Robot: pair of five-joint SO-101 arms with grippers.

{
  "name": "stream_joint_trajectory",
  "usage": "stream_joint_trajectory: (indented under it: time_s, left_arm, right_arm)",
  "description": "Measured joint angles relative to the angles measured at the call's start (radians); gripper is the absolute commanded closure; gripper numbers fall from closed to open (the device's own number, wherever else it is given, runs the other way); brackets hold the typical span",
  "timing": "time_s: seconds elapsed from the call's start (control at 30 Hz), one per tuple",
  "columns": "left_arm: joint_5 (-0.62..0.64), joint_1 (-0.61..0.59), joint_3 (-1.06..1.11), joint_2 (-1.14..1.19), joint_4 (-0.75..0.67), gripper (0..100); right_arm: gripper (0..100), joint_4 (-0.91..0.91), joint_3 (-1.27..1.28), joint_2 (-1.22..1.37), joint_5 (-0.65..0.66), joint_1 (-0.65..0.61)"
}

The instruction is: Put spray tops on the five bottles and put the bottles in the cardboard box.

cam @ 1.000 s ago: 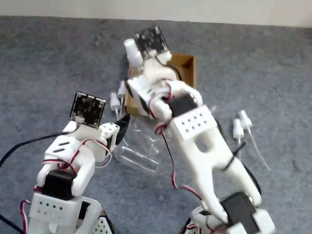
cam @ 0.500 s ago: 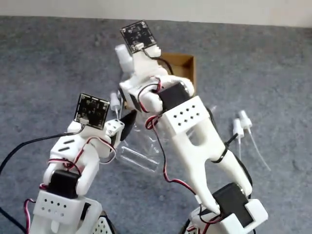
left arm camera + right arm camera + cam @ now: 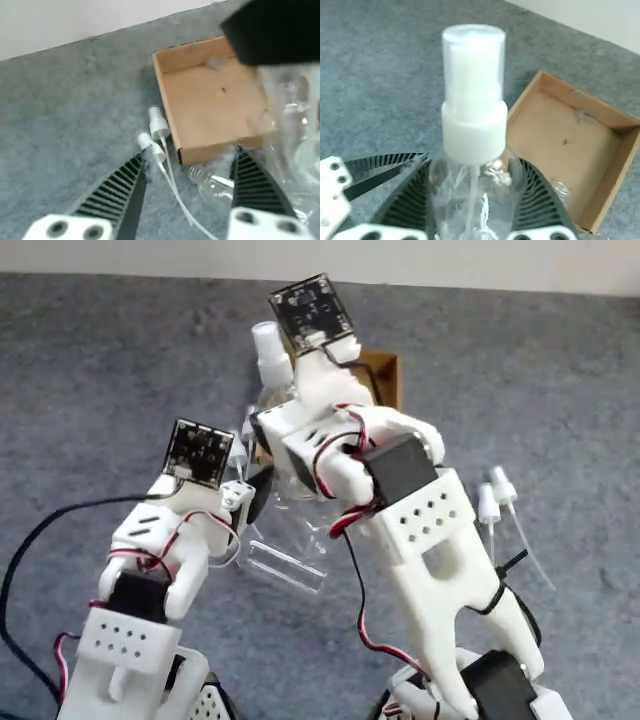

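Bottle (image 3: 473,125) with its top on is sitting pinched in the right gripper (image 3: 470,175) beside the cardboard box (image 3: 590,155); left gripper (image 3: 190,157) is hanging spread. Nothing is lying inside yet.

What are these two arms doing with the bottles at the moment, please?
The right gripper has its fingers closed on a clear bottle that already wears a white spray top, held above the table beside the cardboard box. The left gripper hangs open over two loose spray tops and an uncapped bottle lying by the box's wall. As far as the box's floor is visible, no bottle is in it yet.
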Motion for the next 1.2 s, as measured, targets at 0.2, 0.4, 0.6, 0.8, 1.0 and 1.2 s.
stream_joint_trajectory:
  time_s: [0.2, 0.4, 0.6, 0.8, 1.0, 1.2]
  left_arm:
    - [0.0, -0.008, -0.006, 0.021, -0.002, 78]
    - [0.018, -0.005, -0.103, -0.089, 0.164, 74]
    - [0.04, -0.008, -0.115, -0.172, 0.212, 71]
    - [0.04, -0.009, -0.106, -0.08, 0.118, 71]
    - [0.044, -0.054, -0.106, 0.035, 0.034, 71]
    - [0.043, -0.061, -0.106, 0.077, 0.012, 71]
  right_arm:
    - [99.5, -0.091, 0.0, 0.0, 0.0, 0.023]
    - [99.5, -0.215, -0.002, 0.114, -0.003, 0.055]
    - [99.5, -0.253, 0.0, 0.17, -0.075, 0.038]
    - [99.5, -0.21, 0.0, 0.157, -0.083, -0.041]
    - [99.5, -0.149, 0.0, 0.089, -0.086, -0.057]
    - [99.5, -0.12, 0.0, 0.075, -0.057, -0.043]
